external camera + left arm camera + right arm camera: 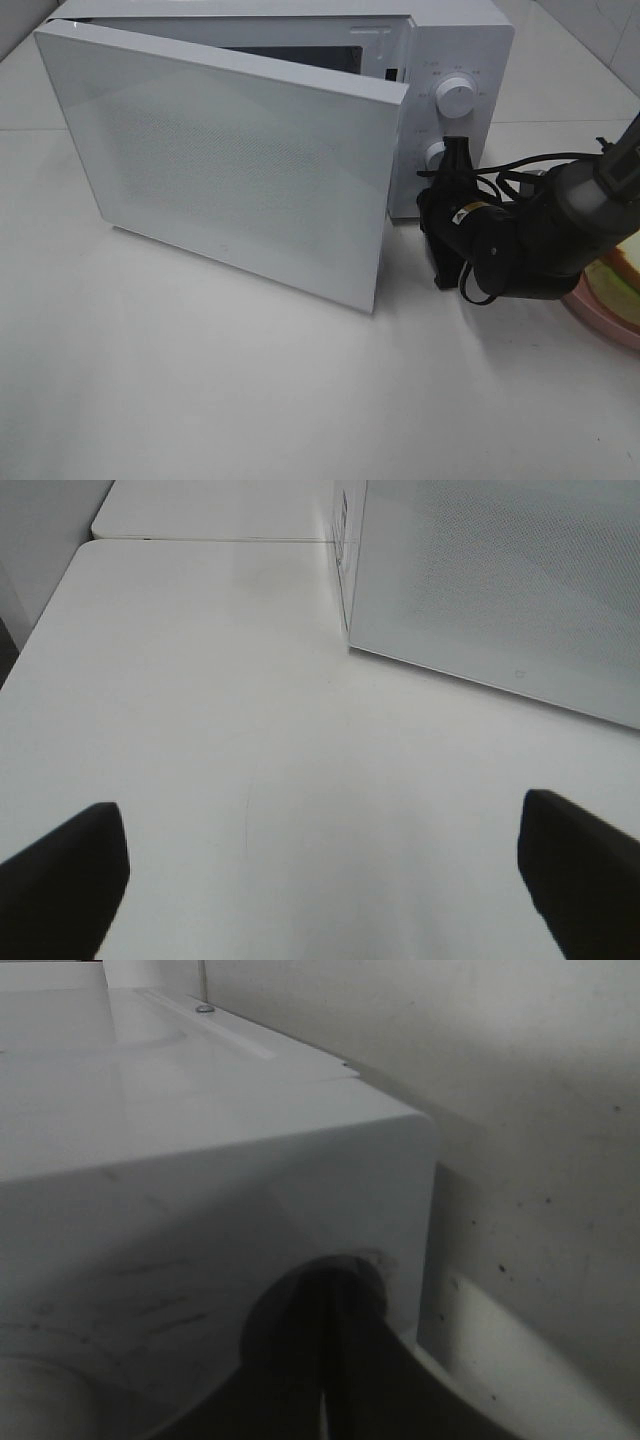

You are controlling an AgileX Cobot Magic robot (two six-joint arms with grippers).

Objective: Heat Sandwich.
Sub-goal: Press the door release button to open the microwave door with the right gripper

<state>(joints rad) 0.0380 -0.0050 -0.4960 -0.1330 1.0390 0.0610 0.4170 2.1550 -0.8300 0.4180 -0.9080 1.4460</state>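
Sandwich well apart from pressed-together right fingers, apparently at knob; left fingers spread.

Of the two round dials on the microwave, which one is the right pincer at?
The lower dial: the shut right pincer partly covers it. The upper dial stands free, fully visible above it.

Bright, even overhead light nearly merges white table and microwave door in the high view; soft shadow lies under the door. Left wrist view pale, slightly soft. Right wrist view dim, grainy, the right gripper a black blur.
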